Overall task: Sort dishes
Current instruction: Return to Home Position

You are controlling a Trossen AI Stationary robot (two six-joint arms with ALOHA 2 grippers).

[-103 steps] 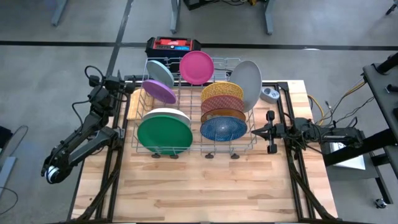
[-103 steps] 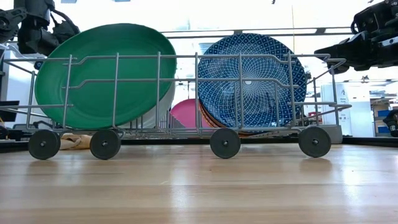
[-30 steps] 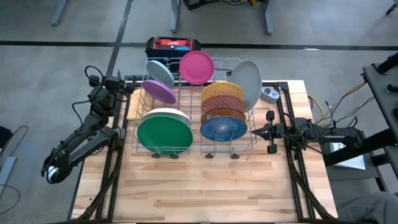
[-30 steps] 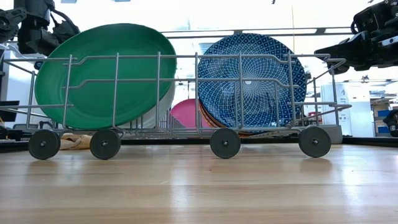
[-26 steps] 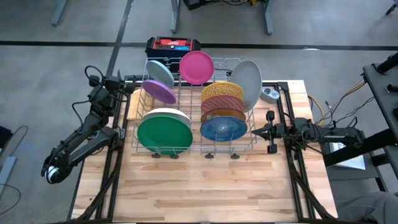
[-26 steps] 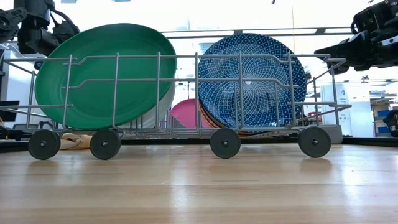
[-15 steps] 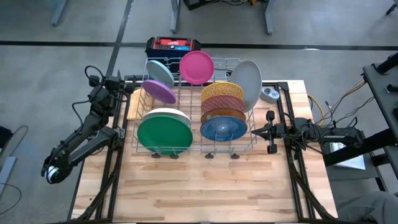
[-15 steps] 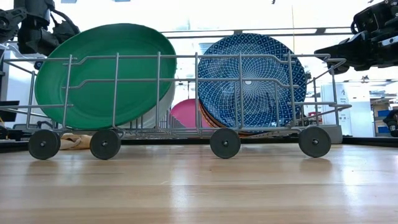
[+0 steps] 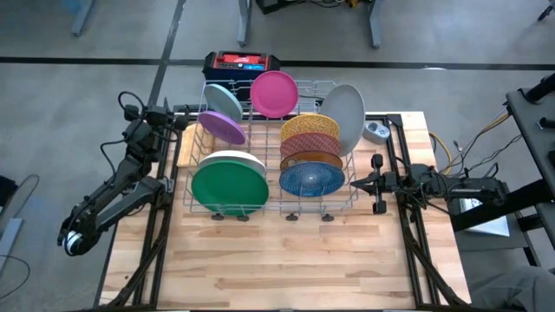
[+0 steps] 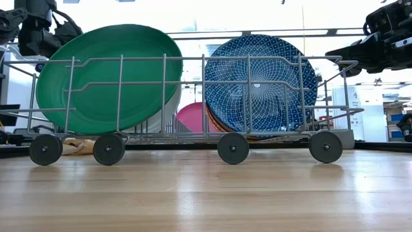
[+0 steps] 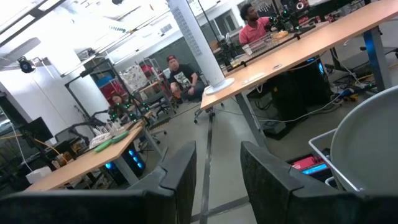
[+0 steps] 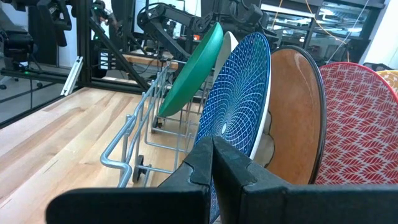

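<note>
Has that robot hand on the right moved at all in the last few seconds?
No. The right gripper sits in the same spot beside the right end of the dish rack.

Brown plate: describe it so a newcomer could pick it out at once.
Find the silver wire rack on the wooden table. In its row of racked plates on the side of the right arm, the brown plate stands second from the front, between the blue patterned plate and the red patterned plate. Unlike both, its face is solid brown, dark-rimmed.
</note>
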